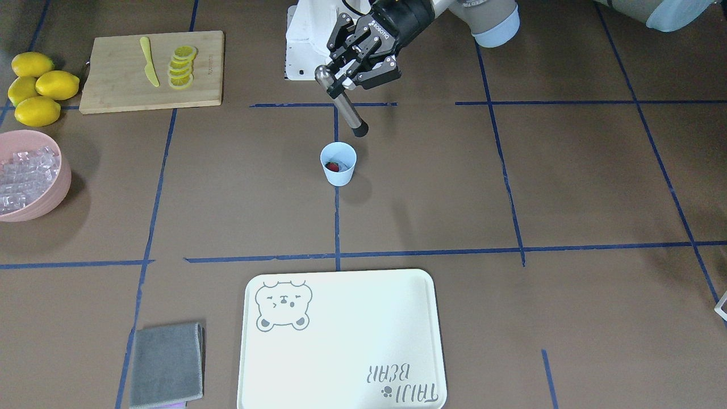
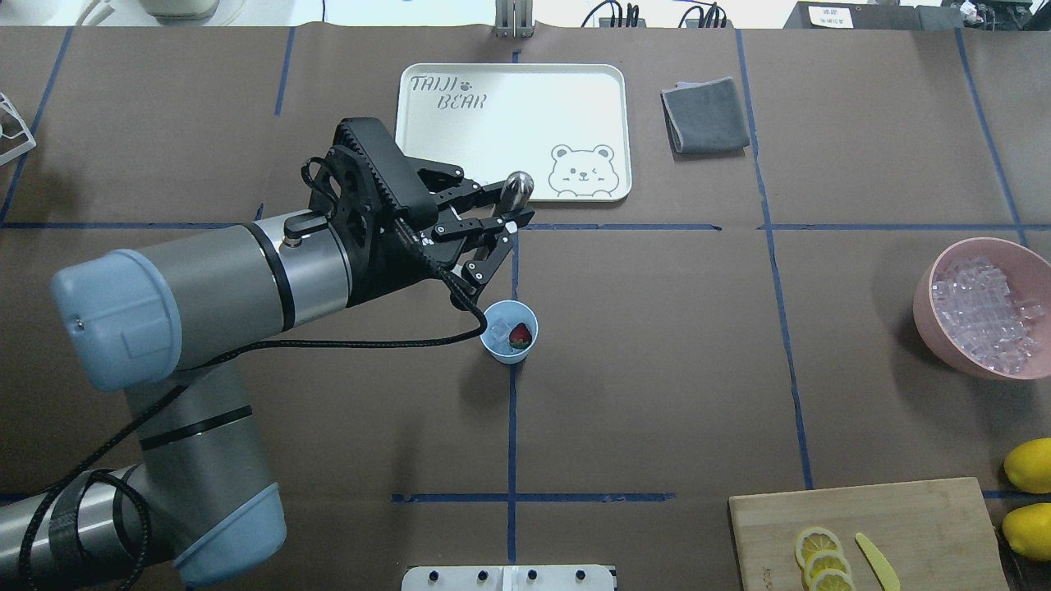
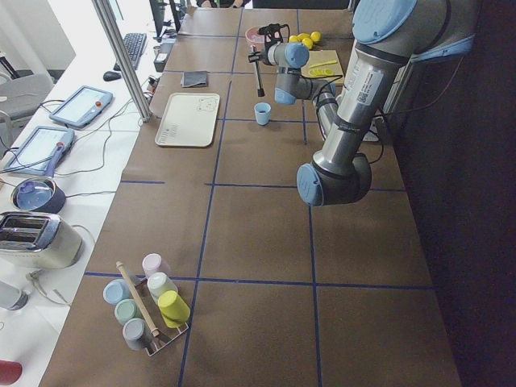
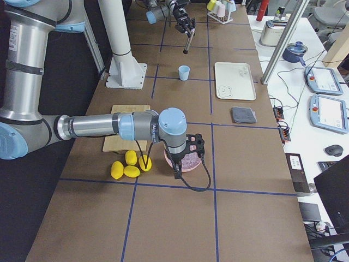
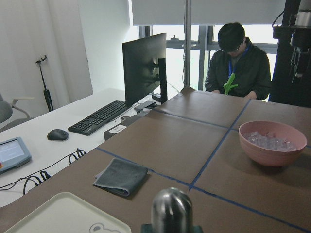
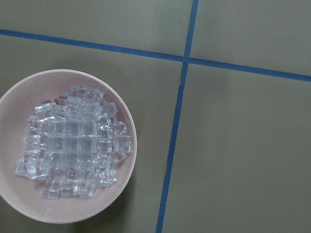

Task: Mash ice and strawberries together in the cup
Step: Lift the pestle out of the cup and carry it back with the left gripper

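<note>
1. Left gripper (image 1: 347, 80): closed narrow on the upper shaft of a metal muddler (image 1: 349, 113), just below its rounded knob. The muddler is tilted, black tip lowest.
2. The muddler tip hangs above the cup (image 1: 338, 163), clear of the rim and not inside it.
3. Cup: pale blue and upright, on the tabletop (image 1: 454, 187) near its middle, standing on a blue tape line. Inside are one red strawberry (image 2: 520, 335) and, beside it, the ice (image 2: 497, 330) (clear cubes, count unreadable).
4. Right gripper (image 4: 190, 150): visible only in the right side view, above the pink bowl (image 6: 130, 145). It is wide open. Its wrist camera looks straight down into the bowl, which holds a heap of ice cubes (image 6: 73, 141).
5. The bowl stands well apart from the cup, toward the robot's right end of the tabletop.
6. Near the bowl: four lemons (image 1: 38, 85) and a wooden cutting board (image 1: 113, 79). The board carries a yellow knife (image 1: 149, 63) and a row of lemon slices (image 1: 182, 68).
7. Operators' side: a cream tray (image 1: 341, 341) with a bear print, and a folded grey cloth (image 1: 166, 363) near it.
8. Left wrist view: a person (image 5: 238, 63) sits beyond the far end of the tabletop.
</note>
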